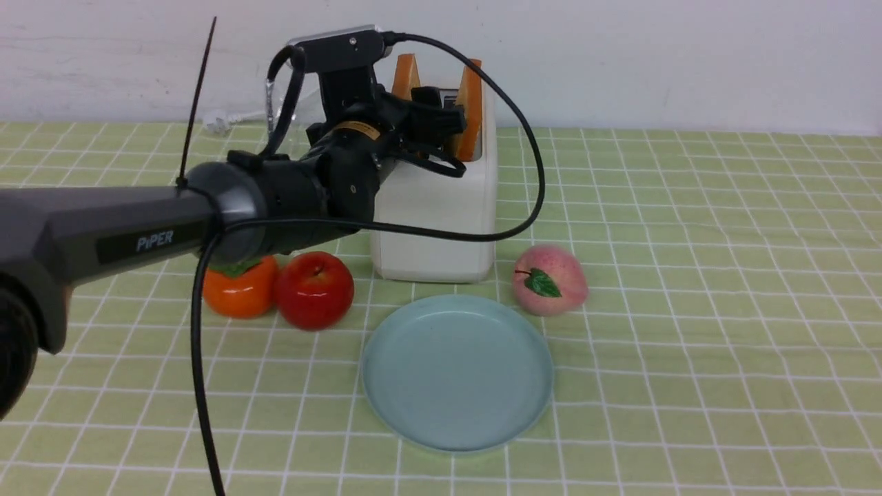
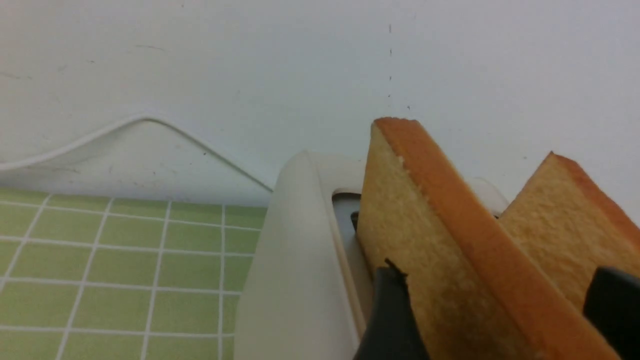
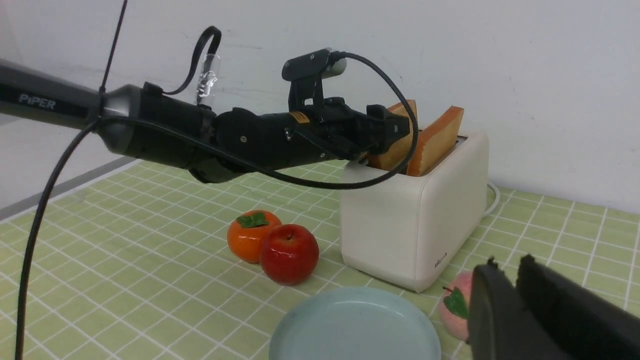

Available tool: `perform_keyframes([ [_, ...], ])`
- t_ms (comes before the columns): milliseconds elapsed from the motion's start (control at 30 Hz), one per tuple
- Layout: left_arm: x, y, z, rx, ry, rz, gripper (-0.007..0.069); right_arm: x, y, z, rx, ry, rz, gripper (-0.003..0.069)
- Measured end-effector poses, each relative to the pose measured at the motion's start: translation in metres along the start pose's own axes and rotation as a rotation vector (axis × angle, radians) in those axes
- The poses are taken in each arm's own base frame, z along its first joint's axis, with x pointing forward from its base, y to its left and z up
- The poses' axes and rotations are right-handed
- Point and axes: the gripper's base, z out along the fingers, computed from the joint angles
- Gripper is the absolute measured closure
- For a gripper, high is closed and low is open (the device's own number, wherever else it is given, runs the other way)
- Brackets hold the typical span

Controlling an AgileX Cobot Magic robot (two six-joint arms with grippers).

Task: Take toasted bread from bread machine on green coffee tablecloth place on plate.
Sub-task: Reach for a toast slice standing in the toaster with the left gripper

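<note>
Your left gripper (image 2: 490, 305) spreads its jaws around one toast slice (image 2: 450, 220) at the toaster (image 1: 434, 227); your right gripper's fingers (image 3: 495, 300) sit close together. Both slices stand in the slots, and the near plate (image 1: 458, 375) awaits them, bare.

The big slice of toast (image 2: 450, 250) stands in the white toaster (image 2: 295, 280) between the two dark tips of the left tool (image 2: 505, 315), near another slice (image 2: 570, 215) and a white wall (image 2: 250, 75).

White-gridded green tablecloth (image 1: 689, 289)
</note>
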Motion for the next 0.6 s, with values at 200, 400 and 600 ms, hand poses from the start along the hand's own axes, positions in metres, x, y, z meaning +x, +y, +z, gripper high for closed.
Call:
perform_keyframes([
  [200, 0.0048, 0.0023, 0.0028, -0.015, -0.003, 0.007, 0.0269, -0.0001, 0.0000, 0.0000, 0.000, -0.001, 0.001, 0.0583],
  [400, 0.0046, 0.0026, 0.0029, -0.018, -0.009, 0.007, 0.0435, -0.0003, 0.0002, 0.0000, -0.002, -0.003, 0.006, 0.0578],
  [600, 0.0046, 0.0026, 0.0029, -0.018, -0.009, 0.007, 0.0519, -0.0003, 0.0002, 0.0000, -0.003, -0.004, 0.008, 0.0572],
])
